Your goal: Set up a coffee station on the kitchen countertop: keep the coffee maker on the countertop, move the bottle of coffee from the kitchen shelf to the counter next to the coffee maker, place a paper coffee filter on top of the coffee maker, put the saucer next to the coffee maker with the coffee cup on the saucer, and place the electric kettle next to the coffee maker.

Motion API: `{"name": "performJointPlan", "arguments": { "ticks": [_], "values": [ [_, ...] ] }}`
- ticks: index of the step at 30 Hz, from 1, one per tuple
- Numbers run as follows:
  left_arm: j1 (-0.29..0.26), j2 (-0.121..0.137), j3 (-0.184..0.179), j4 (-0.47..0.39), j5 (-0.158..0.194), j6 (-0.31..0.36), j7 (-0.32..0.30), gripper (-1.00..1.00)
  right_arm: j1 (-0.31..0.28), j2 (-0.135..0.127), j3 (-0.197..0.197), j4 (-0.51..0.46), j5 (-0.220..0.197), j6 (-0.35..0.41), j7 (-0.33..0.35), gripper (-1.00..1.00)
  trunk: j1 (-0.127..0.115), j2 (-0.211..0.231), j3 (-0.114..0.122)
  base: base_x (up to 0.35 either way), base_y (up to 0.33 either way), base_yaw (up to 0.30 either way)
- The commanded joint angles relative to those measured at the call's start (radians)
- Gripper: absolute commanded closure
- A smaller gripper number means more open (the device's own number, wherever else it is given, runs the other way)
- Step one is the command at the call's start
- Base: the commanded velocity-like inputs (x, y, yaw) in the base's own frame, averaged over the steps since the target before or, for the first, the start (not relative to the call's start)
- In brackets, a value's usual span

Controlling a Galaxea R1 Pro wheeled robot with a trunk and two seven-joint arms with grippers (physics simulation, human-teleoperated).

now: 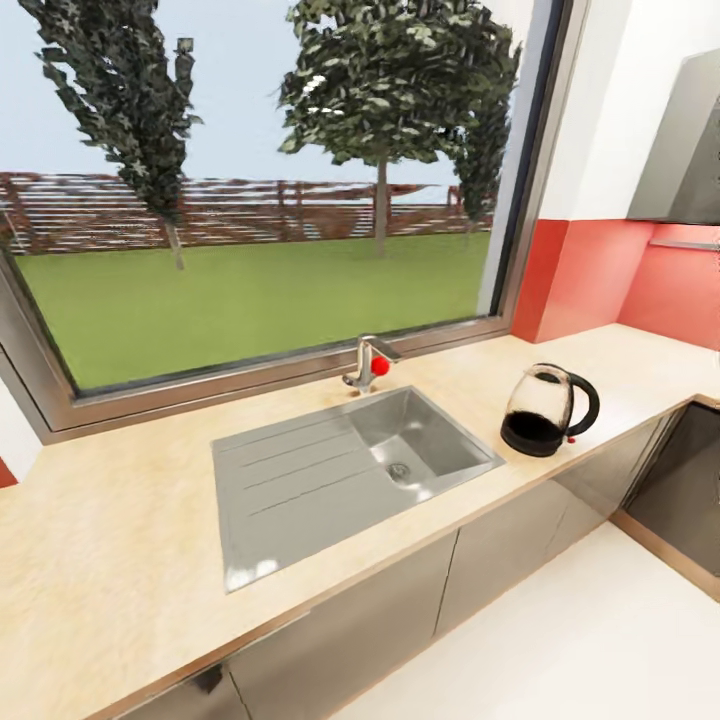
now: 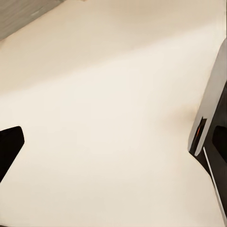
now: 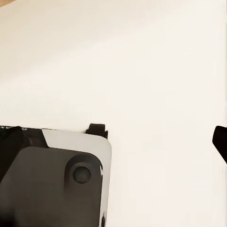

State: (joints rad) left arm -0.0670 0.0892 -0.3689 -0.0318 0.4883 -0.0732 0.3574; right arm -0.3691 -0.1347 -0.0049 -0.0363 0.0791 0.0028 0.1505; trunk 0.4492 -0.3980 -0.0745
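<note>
Head camera high, facing down over kitchen countertop [image 1: 120,540]; wrist cameras face pale floor.

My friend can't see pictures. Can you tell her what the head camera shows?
An electric kettle stands on the light-wood kitchen countertop, to the right of a steel sink with a tap. Behind is a big window onto grass and trees.

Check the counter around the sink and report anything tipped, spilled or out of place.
Nothing stands out. The electric kettle stands upright on the kitchen countertop, to the right of the steel sink, clear of the basin. The faucet is upright, and no spill or damage shows on the wood.
</note>
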Motion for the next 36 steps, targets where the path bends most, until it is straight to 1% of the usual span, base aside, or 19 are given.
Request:
{"name": "performJointPlan", "arguments": {
  "ticks": [1, 36],
  "values": [
    [0.0, 0.0, -0.009, 0.0, 0.01, -0.003, 0.003, -1.0, -0.001, 0.0, -0.001, -0.001, 0.008, 0.0, 0.003, -1.0, 0.001, -0.002, -0.002, 0.152, -0.267, -0.005],
    [0.0, -0.003, -0.009, -0.001, 0.011, -0.003, 0.003, -1.0, -0.001, 0.0, -0.001, 0.009, 0.011, 0.0, 0.004, -1.0, 0.001, -0.002, -0.002, 0.147, -0.267, 0.0]
  ]
}}
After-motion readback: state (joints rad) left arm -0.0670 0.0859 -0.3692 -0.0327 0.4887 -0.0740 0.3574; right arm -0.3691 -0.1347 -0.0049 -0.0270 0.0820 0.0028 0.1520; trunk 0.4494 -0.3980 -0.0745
